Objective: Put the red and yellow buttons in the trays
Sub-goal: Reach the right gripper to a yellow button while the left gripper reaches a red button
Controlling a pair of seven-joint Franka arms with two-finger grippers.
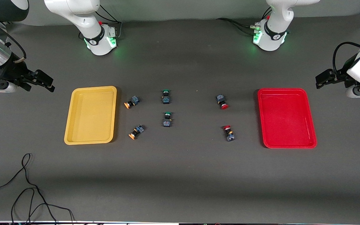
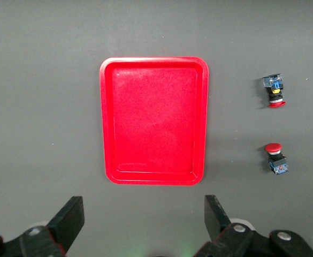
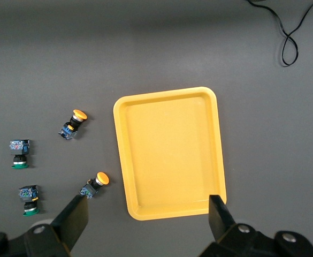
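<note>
The yellow tray (image 1: 91, 115) lies toward the right arm's end of the table, and the red tray (image 1: 287, 118) toward the left arm's end; both are empty. Two yellow-capped buttons (image 1: 132, 102) (image 1: 136, 131) lie on their sides beside the yellow tray. Two red-capped buttons (image 1: 222, 102) (image 1: 228, 132) lie beside the red tray. My right gripper (image 1: 51, 86) hangs open and empty, high over the table edge by the yellow tray (image 3: 169, 152). My left gripper (image 1: 318, 82) hangs open and empty, high by the red tray (image 2: 153, 120).
Two green-capped buttons (image 1: 166, 96) (image 1: 167, 119) lie in the table's middle between the yellow and red pairs. A loose black cable (image 1: 27, 187) curls on the table nearest the front camera, at the right arm's end.
</note>
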